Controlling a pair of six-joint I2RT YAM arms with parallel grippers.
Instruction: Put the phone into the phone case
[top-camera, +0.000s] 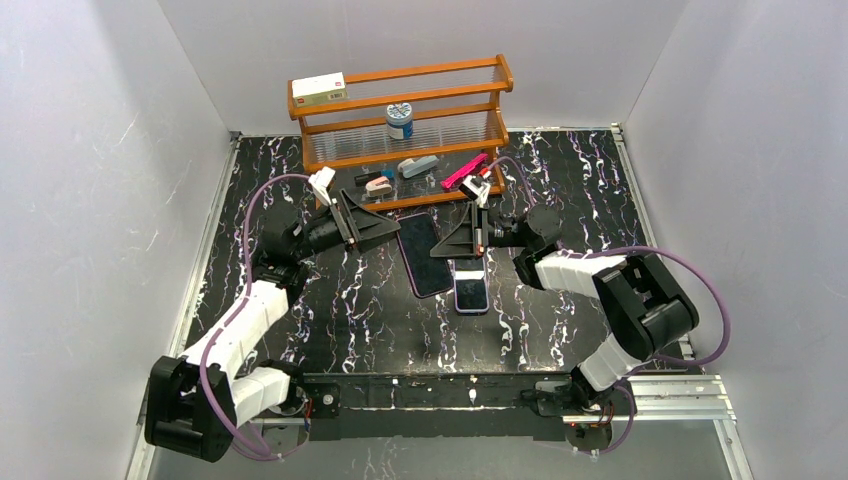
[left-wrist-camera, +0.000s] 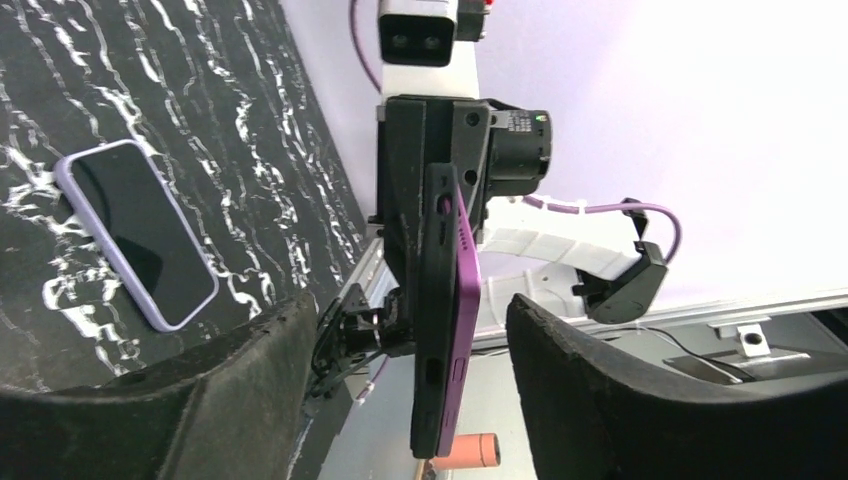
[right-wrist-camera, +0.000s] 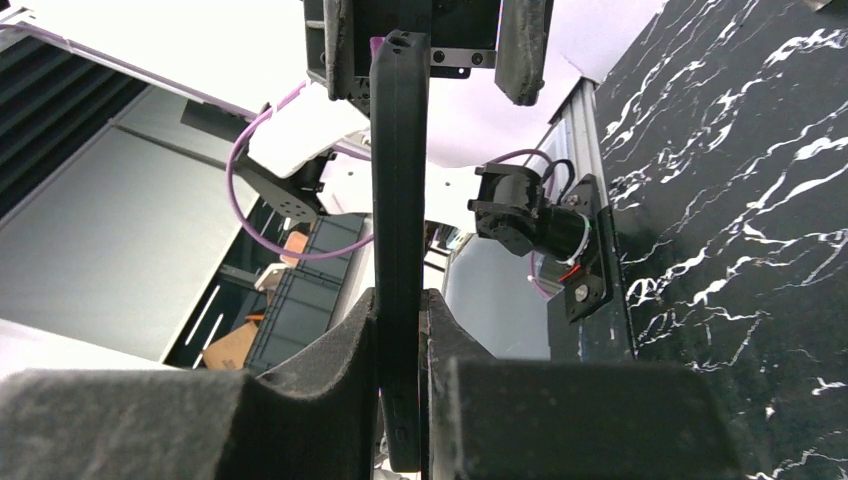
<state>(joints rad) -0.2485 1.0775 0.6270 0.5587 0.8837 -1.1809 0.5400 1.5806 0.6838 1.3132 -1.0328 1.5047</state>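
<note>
The matte black phone case (top-camera: 425, 255) hangs in the air at the table's middle, my right gripper (right-wrist-camera: 400, 310) shut on its two faces. From the left wrist it shows edge-on (left-wrist-camera: 436, 300), with a purple-rimmed phone (left-wrist-camera: 463, 300) lying in its open side, its edge standing proud of the shell. My left gripper (left-wrist-camera: 410, 305) is open, one finger on each side of the pair, with a gap both ways. In the top view the left gripper (top-camera: 385, 228) and right gripper (top-camera: 455, 245) face each other across the case. A pale lavender-rimmed phone (top-camera: 471, 290) with a dark glossy screen lies flat on the table (left-wrist-camera: 135, 235).
A wooden rack (top-camera: 400, 150) stands at the back with a box (top-camera: 318, 90), a tin (top-camera: 400, 120) and small items on its shelves. A pink object (top-camera: 465, 170) leans at its right end. White walls enclose three sides of the black marbled table (top-camera: 330, 310).
</note>
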